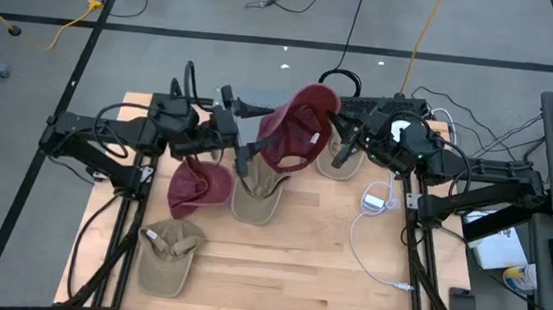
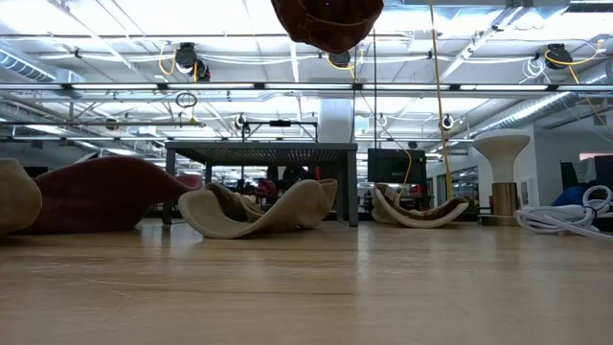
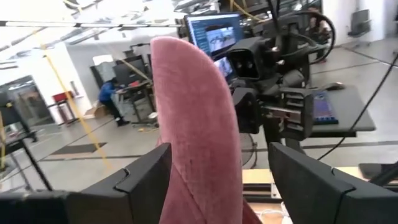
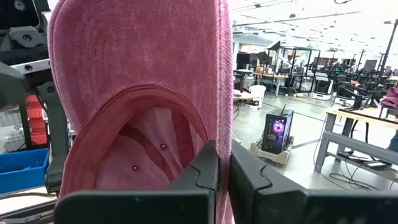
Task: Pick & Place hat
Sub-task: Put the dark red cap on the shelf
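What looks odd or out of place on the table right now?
A loose white cable trails across the wooden table beside the caps. The maroon fabric cap hangs in the air, pinched by the right tool; the left tool stands open around its brim.

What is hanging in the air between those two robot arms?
A dark red cap, seen best in the high view. The right gripper has its jaws shut on the cap's edge; the left gripper stands open around it.

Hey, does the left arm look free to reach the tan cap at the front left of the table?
Probably yes: the left gripper has open fingers, and the tan fabric cap sits uncovered on its side.
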You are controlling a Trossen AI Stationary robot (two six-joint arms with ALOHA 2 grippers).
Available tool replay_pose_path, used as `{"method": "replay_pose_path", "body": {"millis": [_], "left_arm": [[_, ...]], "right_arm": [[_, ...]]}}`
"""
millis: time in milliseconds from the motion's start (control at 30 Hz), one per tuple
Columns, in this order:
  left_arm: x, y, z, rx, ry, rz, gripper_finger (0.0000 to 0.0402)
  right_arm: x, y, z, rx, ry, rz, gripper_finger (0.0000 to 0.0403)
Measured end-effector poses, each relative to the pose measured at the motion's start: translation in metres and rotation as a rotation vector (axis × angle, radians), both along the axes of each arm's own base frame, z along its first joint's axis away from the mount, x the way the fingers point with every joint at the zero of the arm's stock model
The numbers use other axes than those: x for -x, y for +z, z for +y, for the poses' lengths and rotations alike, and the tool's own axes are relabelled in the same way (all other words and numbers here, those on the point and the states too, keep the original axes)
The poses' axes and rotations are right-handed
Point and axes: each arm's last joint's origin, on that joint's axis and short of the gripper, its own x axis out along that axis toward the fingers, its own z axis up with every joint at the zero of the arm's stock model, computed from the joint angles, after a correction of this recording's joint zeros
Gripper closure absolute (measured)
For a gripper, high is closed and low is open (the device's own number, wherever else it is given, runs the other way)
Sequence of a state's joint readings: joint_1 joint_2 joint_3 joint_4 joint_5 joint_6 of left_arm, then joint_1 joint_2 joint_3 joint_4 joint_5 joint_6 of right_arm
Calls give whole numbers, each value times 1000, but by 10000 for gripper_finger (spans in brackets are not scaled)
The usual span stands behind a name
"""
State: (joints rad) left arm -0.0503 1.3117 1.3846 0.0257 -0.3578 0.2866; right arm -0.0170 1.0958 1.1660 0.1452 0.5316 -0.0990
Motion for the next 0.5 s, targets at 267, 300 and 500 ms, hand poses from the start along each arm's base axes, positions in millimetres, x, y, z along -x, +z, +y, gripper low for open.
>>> {"method": "replay_pose_path", "body": {"millis": [267,300,500], "left_arm": [[2,1,0,12,81,-9,171],[2,1,0,13,83,-10,175],[2,1,1,13,84,-8,198]], "right_arm": [[0,0,0,1,8,1,396],[0,0,0,1,9,1,396],[-1,-1,1,6,35,9,396]]}}
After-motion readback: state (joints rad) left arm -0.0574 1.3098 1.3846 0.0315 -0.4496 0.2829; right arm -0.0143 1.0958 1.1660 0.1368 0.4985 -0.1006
